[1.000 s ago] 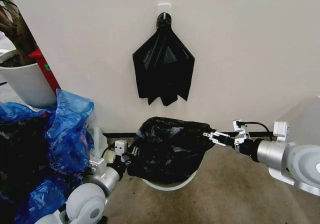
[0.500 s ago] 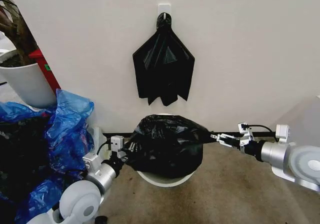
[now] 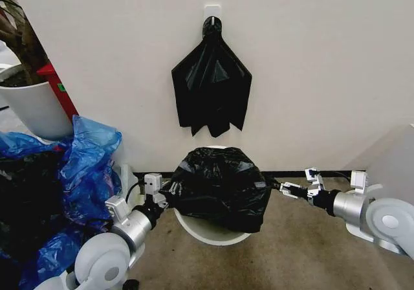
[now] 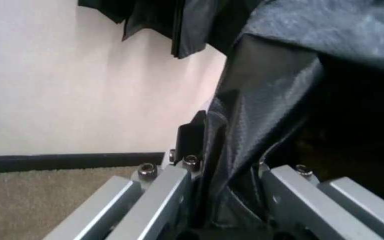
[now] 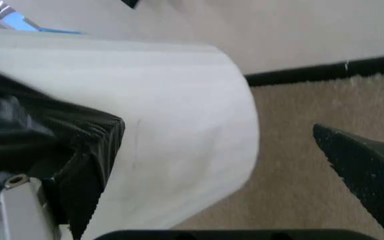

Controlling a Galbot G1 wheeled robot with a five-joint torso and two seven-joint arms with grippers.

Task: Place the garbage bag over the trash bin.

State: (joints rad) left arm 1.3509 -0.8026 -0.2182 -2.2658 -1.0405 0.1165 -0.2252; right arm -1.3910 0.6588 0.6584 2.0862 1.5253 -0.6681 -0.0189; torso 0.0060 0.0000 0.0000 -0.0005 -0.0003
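Already the bag [image 3: 220, 185] drapes over the top of the bin [image 3: 210, 230], which stands at the foot of the far wall; black film covers the mouth but little of the side, and most of the white wall shows beneath it, so the covering looks partly done and what is left, by my reading, is drawing the hem down evenly and letting go. On the left, blue bags [image 3: 84, 173] are heaped close beside the left arm, leaving little room on that side, with a planter [image 3: 35, 109] farther back. The left gripper [image 3: 163, 201] sits at the bag's left edge, and the left wrist view shows its fingers [image 4: 158, 200] pinching a fold of film. A spare black bag [image 3: 211, 89] hangs from a wall hook [image 3: 212, 11] above the bin, well clear of it. On the right, the right gripper [image 3: 284, 188] is beside the bag's right edge; the right wrist view shows its jaws spread wide with the bin wall [image 5: 178, 130] between them, holding nothing. The floor [image 3: 291, 257] to the right and near side lies bare, giving that arm free room.
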